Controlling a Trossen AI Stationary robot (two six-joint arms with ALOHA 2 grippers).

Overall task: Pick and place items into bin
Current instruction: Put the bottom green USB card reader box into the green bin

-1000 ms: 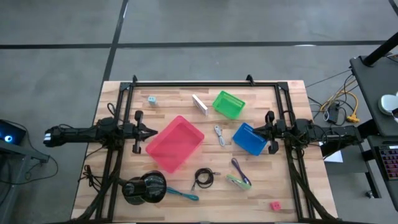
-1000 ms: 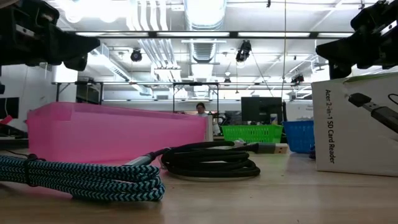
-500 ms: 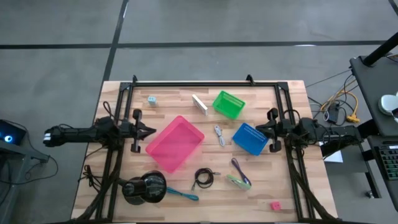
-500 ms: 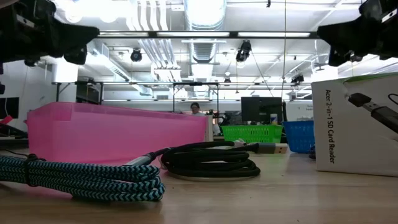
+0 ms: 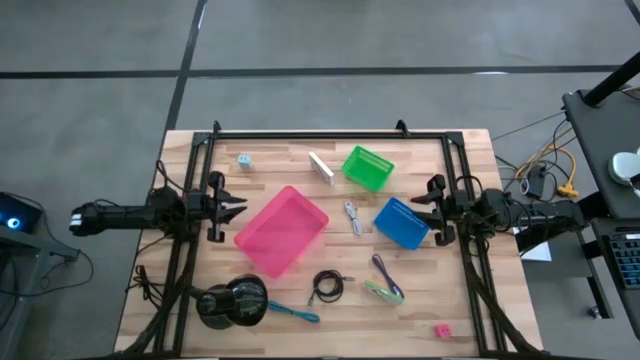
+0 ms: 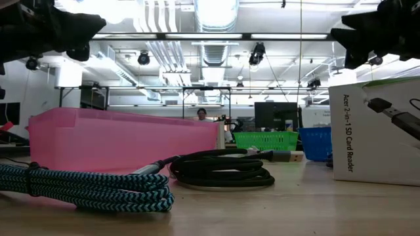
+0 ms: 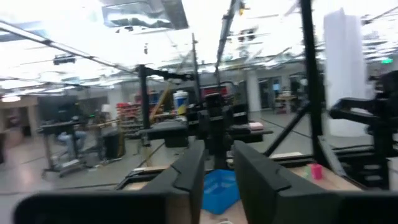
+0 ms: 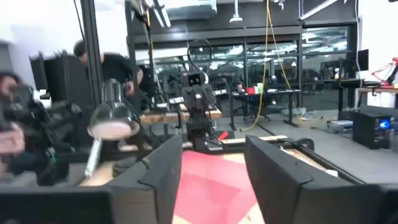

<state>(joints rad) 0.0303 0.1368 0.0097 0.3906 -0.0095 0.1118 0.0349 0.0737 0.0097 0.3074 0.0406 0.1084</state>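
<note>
A: Trouble could come from how the small items are scattered; the black cord (image 5: 327, 286) lies coiled at about 6 o'clock on the table (image 5: 470, 300), just beside the purple cord (image 5: 381, 266) and green packet (image 5: 382, 291), so a reach for one may drag its neighbour; the teal cable lies right by the large black round object (image 5: 232, 301), which could be knocked

B: And the grippers? The left gripper (image 5: 228, 204) hangs at 9 o'clock, fingers parted and empty, as its wrist view shows; the right gripper (image 5: 420, 206) hangs at 3 o'clock, also spread and empty, high up by the blue bin (image 5: 403, 223), which it might clip on descending

A: Orientation matters too; the teal cable's long axis runs roughly 9 to 4 o'clock; the pale stick (image 5: 320, 167), near 12 o'clock by the green bin (image 5: 367, 167), runs about 10 to 4; fingers closing along either axis would probably slip off

B: The pink bin (image 5: 281, 230) sits centre-left; nothing appears to be inside it yet; the red block (image 5: 442, 330) lies far out at 5 o'clock
</note>
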